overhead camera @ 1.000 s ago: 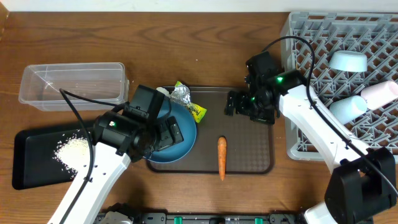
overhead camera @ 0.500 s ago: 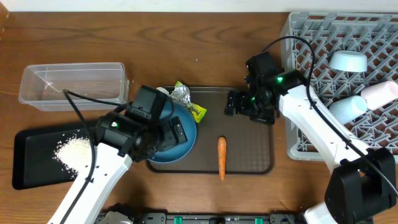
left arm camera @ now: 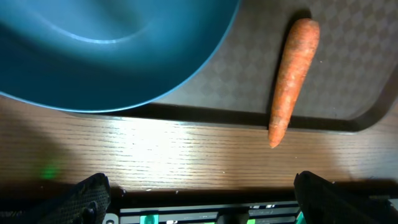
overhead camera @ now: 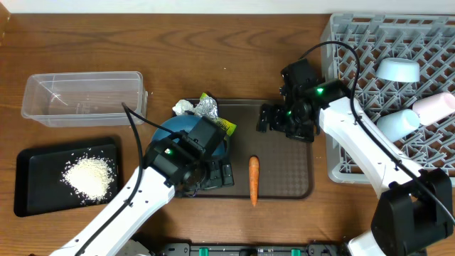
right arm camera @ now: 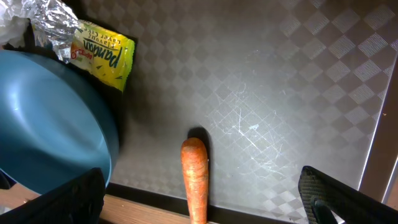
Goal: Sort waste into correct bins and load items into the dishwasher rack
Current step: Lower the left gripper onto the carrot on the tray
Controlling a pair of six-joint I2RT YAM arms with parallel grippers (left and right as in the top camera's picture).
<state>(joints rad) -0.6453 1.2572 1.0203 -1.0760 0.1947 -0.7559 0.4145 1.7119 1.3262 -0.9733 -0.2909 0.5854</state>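
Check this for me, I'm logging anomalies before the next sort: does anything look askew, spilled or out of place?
The carrot lies half off its spot. Its thin tip pokes past the rim of the brown serving tray and hangs over the wooden table. White grains lie spilled loose across the black tray. Nothing else in view looks spilled or damaged.

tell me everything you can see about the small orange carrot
The small orange carrot is whole and tapered, with dull, slightly rough skin and no greens. It lies flat on the brown serving tray, blunt end toward the tray's middle, thin tip poking past the near rim over the wooden table. The large dark blue bowl sits beside it, apart. No gripper touches it.
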